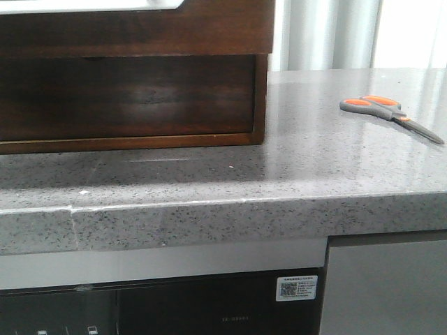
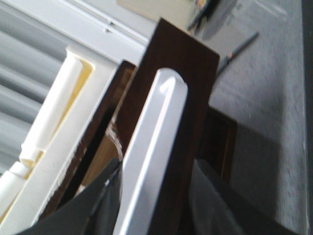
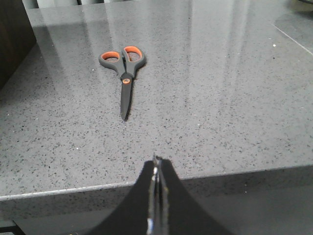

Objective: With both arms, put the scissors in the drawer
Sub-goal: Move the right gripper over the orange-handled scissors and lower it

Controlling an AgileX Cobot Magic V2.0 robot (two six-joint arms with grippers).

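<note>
Lying clear on countertop, scissors beside drawer.

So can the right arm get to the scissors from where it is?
Probably yes. The scissors lie flat in the open on the grey counter, with nothing between them and the right end effector, which is shut and would need to open first.

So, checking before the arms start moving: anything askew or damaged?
Nothing stands out. The scissors lie flat and closed on the countertop, apart from the drawer, with the left claw open at its front.
</note>
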